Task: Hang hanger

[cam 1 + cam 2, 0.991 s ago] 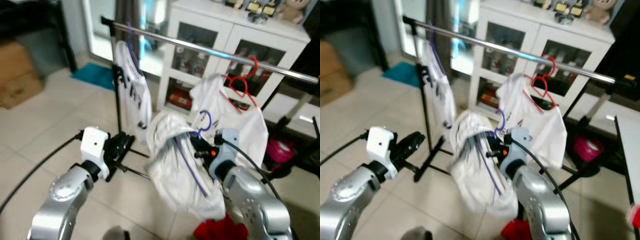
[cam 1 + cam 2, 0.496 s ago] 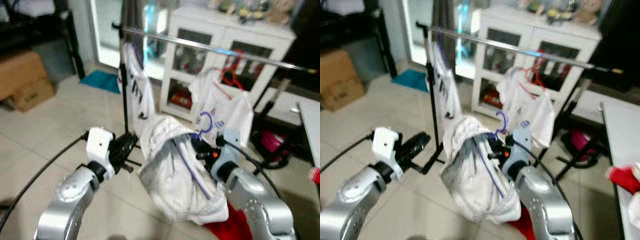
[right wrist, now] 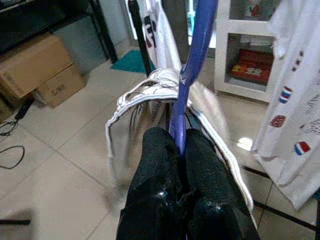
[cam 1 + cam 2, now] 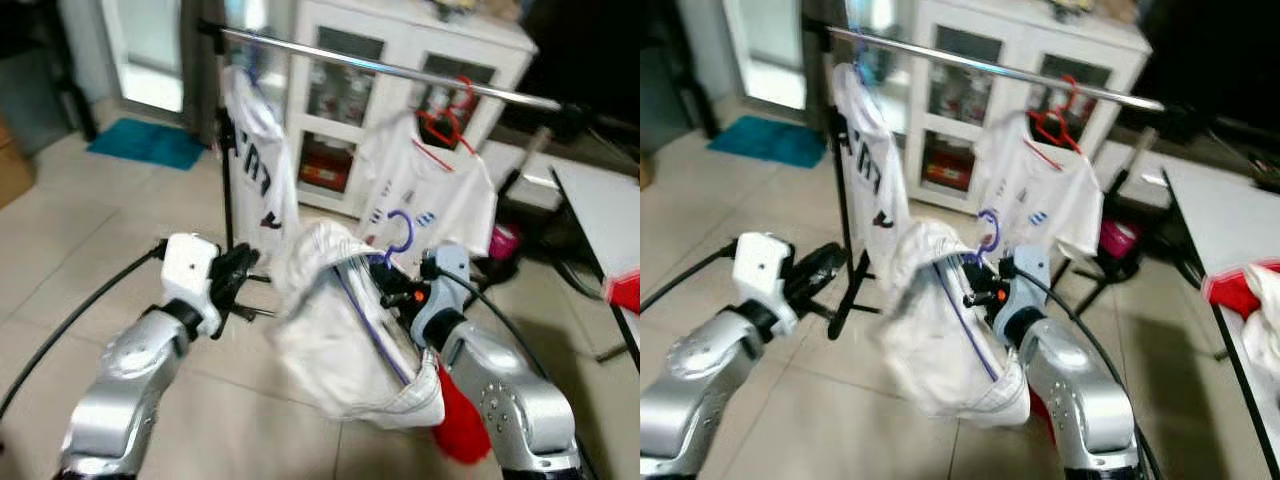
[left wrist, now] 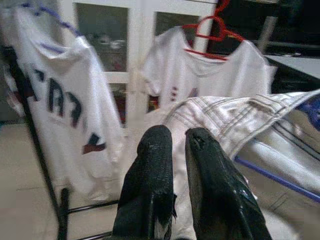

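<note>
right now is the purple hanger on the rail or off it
Off. The right pincer holds the purple hanger and its garment below the rail.

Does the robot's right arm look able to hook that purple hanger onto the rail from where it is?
Probably not yet. The right end effector holds the purple hanger well below the rail. The gap between the two hung shirts looks free, though.

- The white shirt [image 4: 258, 160] hanging at the left end of the rail [image 4: 400, 72] bears large dark characters down its front, too blurred to read as letters or numbers
- the white shirt on the red hanger [image 4: 440, 190] carries small red and blue marks; no words can be made out
- the cardboard box [image 3: 40, 67] shows a faint print, illegible
</note>
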